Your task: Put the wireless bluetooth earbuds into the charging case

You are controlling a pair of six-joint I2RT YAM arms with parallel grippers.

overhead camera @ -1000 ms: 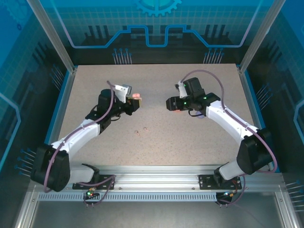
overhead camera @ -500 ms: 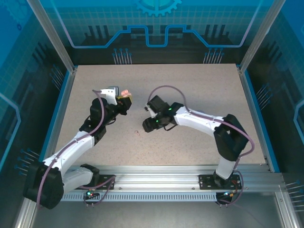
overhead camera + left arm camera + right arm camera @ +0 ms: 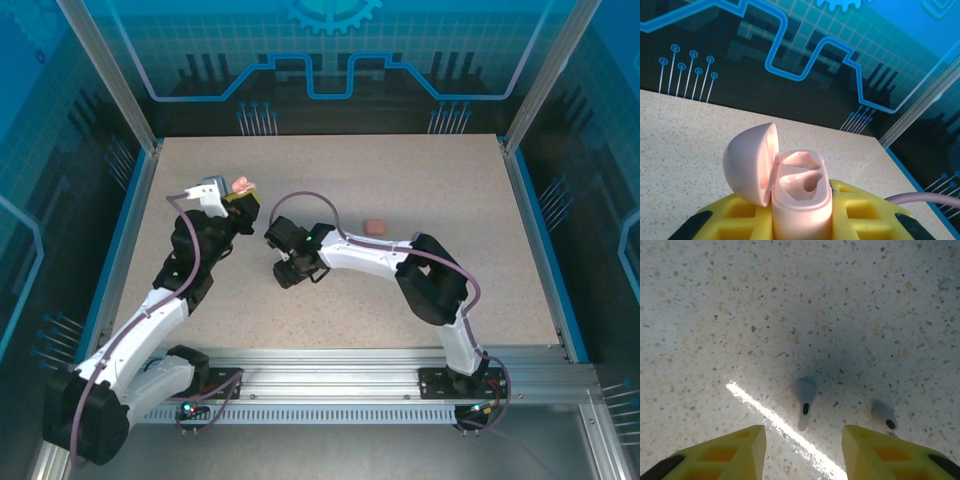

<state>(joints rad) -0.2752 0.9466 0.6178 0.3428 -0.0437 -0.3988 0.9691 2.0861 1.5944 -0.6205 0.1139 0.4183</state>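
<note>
2 earbuds (image 3: 805,400) by rt claw (image 3: 804,434), loose case (image 3: 375,226) nearby

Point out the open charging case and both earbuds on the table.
Open charging case (image 3: 801,212): left wrist view, front of its base.
Centre earbud (image 3: 805,395): right wrist view, its body.
Other earbud (image 3: 883,412): right wrist view, its head.

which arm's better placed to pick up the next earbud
Right. The right gripper hangs open over the table, with one earbud lined up between its fingers and another earbud beside it. The left gripper is shut on the open case.
</note>
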